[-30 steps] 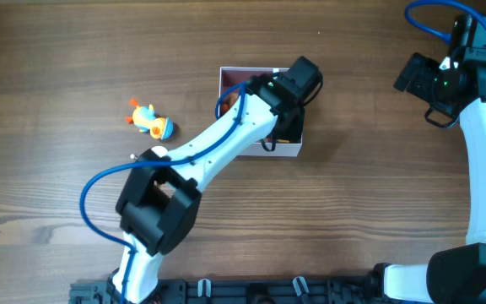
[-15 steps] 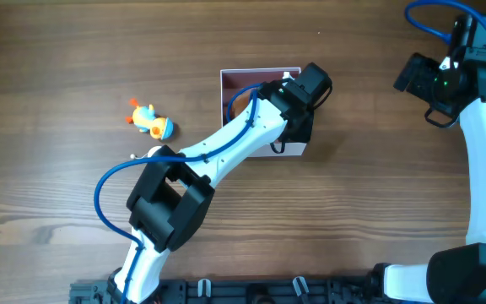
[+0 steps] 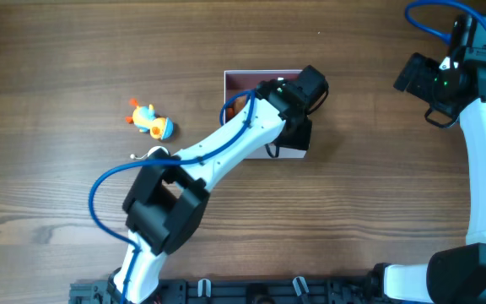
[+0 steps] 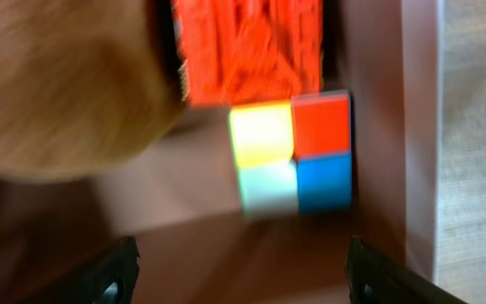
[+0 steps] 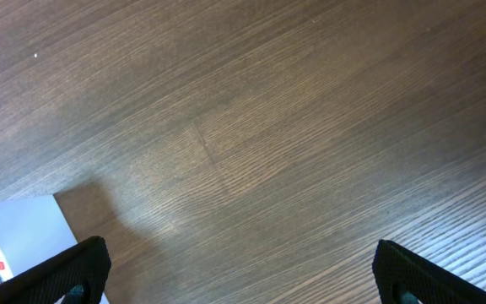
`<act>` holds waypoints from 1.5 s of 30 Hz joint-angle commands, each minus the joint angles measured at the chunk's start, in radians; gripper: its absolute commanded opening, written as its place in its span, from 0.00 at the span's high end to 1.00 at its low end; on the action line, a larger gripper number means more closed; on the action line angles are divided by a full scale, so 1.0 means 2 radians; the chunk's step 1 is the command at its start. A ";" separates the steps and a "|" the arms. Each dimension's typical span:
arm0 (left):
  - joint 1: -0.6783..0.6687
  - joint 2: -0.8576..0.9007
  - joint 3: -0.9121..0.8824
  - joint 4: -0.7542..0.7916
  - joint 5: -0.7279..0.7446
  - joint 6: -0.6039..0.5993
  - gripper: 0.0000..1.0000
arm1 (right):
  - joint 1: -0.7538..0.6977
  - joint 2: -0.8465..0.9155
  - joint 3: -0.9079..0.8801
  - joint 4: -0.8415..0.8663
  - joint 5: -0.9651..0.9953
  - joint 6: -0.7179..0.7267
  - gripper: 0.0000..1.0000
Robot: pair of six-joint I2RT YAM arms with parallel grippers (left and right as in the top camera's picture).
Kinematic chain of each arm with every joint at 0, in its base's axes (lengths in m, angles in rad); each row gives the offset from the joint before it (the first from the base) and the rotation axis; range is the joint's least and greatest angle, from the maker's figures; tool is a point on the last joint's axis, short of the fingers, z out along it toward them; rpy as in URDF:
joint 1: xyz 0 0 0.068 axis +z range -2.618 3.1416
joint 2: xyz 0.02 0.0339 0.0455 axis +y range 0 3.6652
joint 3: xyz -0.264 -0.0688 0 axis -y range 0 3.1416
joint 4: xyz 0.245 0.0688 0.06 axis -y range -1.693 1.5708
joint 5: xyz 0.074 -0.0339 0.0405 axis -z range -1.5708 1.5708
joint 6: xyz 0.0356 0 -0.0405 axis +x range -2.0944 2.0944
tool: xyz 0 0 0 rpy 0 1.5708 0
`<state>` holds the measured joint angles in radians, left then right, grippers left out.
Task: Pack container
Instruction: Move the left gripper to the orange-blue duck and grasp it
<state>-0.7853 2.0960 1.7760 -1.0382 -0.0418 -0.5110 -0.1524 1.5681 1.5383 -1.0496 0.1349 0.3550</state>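
Left gripper [image 4: 241,267] is over the square shallow box with white outer walls and dusty pink inside [image 3: 236,80]. Jaws are spread wide with nothing between them.
The box sits about midway between the table's left and right edges, closer to the far edge than to the robot-side edge.
Left wrist view, inside the box:
- small two-by-two cube with yellow, red, pale and blue squares [image 4: 294,152], on the pink floor next to the white wall
- orange-red rough-textured item [image 4: 247,46], just beyond the cube
- blurred tan rounded object [image 4: 57,84] beside that; can't tell what it is

A small orange-and-blue toy figure [image 3: 150,121] lies on the dark wood tabletop [image 3: 378,211], outside the box toward the left edge.
Right gripper [image 5: 243,272] is near the far right corner, over bare wood. Jaws are apart and empty. Only a white corner of the box shows at the edge of its wrist view.
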 commanded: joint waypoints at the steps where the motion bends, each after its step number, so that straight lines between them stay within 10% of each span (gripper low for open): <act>1: 0.013 -0.087 0.006 -0.037 -0.048 0.005 0.18 | -0.001 0.005 -0.003 0.001 -0.004 0.006 0.00; 11: 0.146 -0.140 -0.010 -0.175 -0.157 0.020 0.07 | -0.001 0.005 -0.003 0.001 -0.004 0.006 0.00; 24: 0.353 -0.138 -0.185 0.013 -0.002 0.197 0.18 | -0.001 0.005 -0.003 0.001 -0.004 0.006 0.00; 33: 0.331 -0.138 -0.219 0.077 0.003 0.347 0.26 | -0.001 0.005 -0.003 0.002 -0.004 0.006 0.00; 45: 0.329 -0.072 -0.219 0.097 0.001 0.360 0.20 | -0.001 0.005 -0.003 0.001 -0.004 0.006 0.00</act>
<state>-0.1272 1.8843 1.3472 -0.8589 -0.0536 0.1761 -0.1524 1.5681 1.5383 -1.0492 0.1349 0.3550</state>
